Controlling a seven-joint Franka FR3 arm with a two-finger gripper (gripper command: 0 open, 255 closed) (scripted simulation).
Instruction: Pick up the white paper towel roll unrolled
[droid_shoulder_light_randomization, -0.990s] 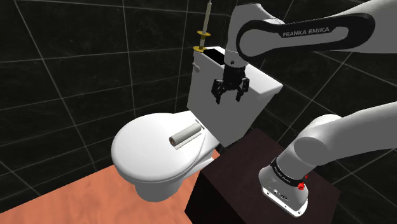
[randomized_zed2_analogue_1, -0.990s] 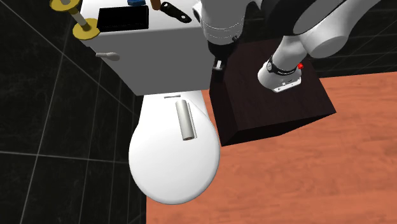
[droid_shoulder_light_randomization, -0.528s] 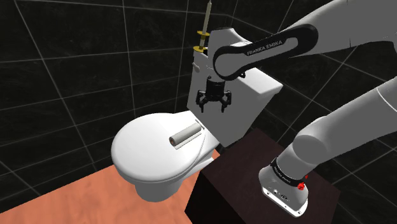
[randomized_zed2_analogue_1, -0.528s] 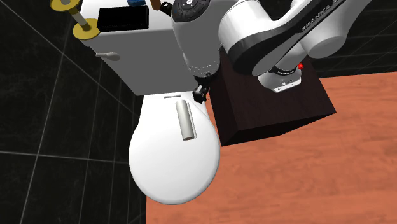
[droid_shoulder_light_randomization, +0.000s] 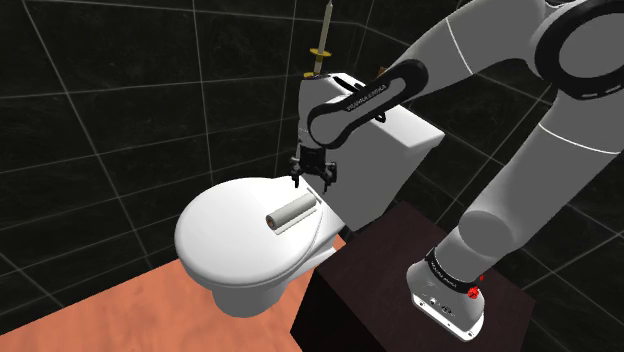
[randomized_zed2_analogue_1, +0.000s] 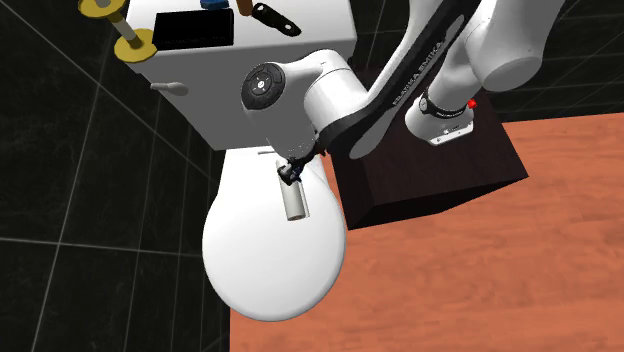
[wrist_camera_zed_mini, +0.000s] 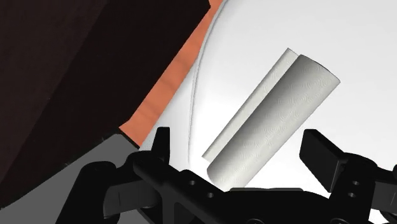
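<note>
Paper towel roll (droid_shoulder_light_randomization: 291, 212) lies on its side on the closed toilet lid (droid_shoulder_light_randomization: 225, 240). It is white w/ a faint embossed pattern, and a loose sheet edge stands off along one side. It sits on the part of the lid nearer the tank (droid_shoulder_light_randomization: 375, 165), its length pointing toward the tank. Gripper (droid_shoulder_light_randomization: 311, 181) hangs over the lid, above the roll's tank-side end, jaws spread wide, nothing held. In the wrist view the fingers (wrist_camera_zed_mini: 162, 145) stand either side of that end w/ clear gaps. Fingertips look a bit above roll level, hard to be sure. Stand (droid_shoulder_light_randomization: 400, 265), a dark box, sits just beside the lid, w/ orange-brown floor (droid_shoulder_light_randomization: 110, 310) below the lid.
</note>
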